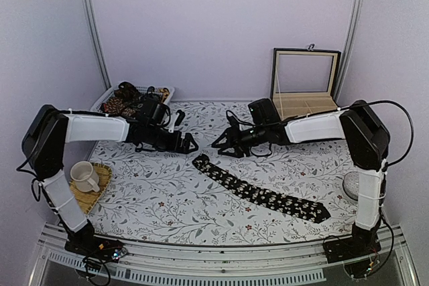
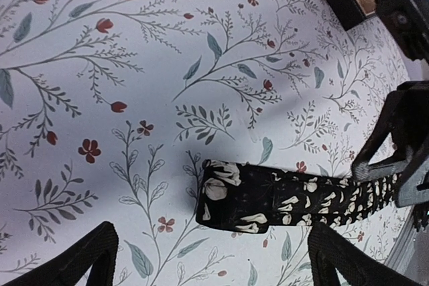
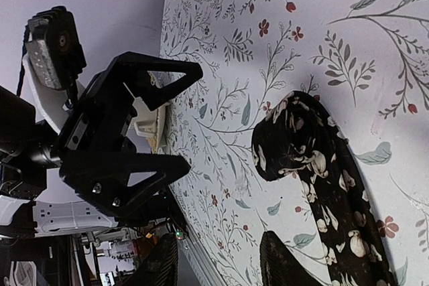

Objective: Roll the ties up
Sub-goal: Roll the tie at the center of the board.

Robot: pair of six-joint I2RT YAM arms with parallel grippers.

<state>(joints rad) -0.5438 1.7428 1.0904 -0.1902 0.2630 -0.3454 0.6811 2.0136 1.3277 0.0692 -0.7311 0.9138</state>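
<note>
Two arms reach in over a tabletop covered by a pale cloth printed with leafy sprigs and small red flowers. At the near left a cup stands on a woven mat. In the far left corner a white wire basket holds more ties, brown and dark patterned, heaped together.

The left arm stretches rightward in front of the basket. The left tool hangs above the cloth near the middle, its jaws spread wide with nothing between them.

Just near and right of it lies the black tie with pale flower specks. It lies flat on the tabletop, running diagonally from the middle toward the near right. Its narrow end, toward the middle, is folded back on itself into a short doubled flap. That end lies below the left tool, clear of its fingers.

The right tool sits just right of the left one, tips facing it, over the tie's narrow stretch. Its jaws stand partly apart, and its own camera shows bare cloth between them. The tie passes beside one finger; whether that finger touches it I cannot tell.

At the far right an open wooden box stands with its lid raised. At the near right a pale round object sits half hidden behind the right arm.
</note>
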